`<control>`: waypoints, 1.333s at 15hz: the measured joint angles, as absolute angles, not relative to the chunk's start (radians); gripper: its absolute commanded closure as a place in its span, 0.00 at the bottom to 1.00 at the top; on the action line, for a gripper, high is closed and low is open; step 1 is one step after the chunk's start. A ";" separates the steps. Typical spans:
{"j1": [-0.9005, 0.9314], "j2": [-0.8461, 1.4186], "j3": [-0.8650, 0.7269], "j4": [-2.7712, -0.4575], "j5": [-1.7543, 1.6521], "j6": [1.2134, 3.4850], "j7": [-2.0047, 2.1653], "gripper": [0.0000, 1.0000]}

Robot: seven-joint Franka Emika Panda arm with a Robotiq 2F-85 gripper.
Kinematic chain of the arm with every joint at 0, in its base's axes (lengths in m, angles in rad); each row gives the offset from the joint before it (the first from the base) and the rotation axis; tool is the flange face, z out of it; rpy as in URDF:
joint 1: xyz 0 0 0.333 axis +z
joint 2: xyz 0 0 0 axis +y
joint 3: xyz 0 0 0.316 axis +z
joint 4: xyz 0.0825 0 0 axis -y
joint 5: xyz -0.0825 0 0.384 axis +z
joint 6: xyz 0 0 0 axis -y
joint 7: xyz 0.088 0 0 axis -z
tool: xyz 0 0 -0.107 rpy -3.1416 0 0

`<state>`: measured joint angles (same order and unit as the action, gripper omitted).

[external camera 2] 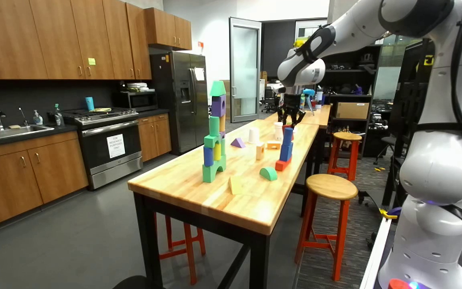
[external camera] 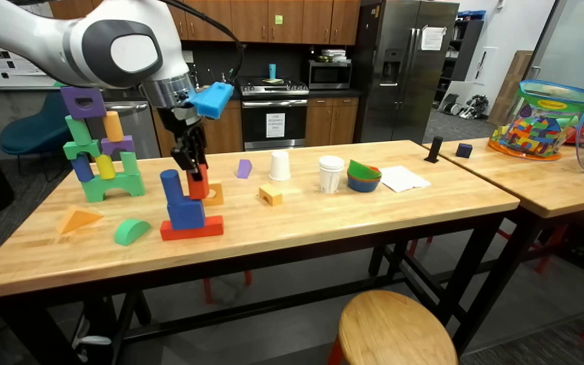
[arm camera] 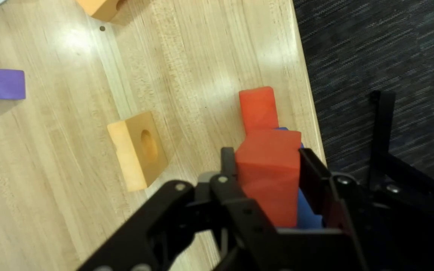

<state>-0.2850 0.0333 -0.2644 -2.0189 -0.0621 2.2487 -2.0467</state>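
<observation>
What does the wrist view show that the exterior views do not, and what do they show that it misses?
Only the wrist view shows a small dark spot in the tabletop, and a close look from above at the fingers set against opposite sides of the upper red block.

Only the exterior views show the tall block tower, green half-round block, stove and refrigerator.

Both share the gripper, the upper red block, the long red block, the purple block and the orange block with a hole.
</observation>
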 measured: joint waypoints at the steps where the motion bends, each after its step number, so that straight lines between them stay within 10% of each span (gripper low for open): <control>1: -0.285 0.032 -0.264 -2.019 -0.062 2.249 -2.047 0.81; 20: -0.277 -0.021 -0.268 -2.053 -0.056 2.249 -2.045 0.81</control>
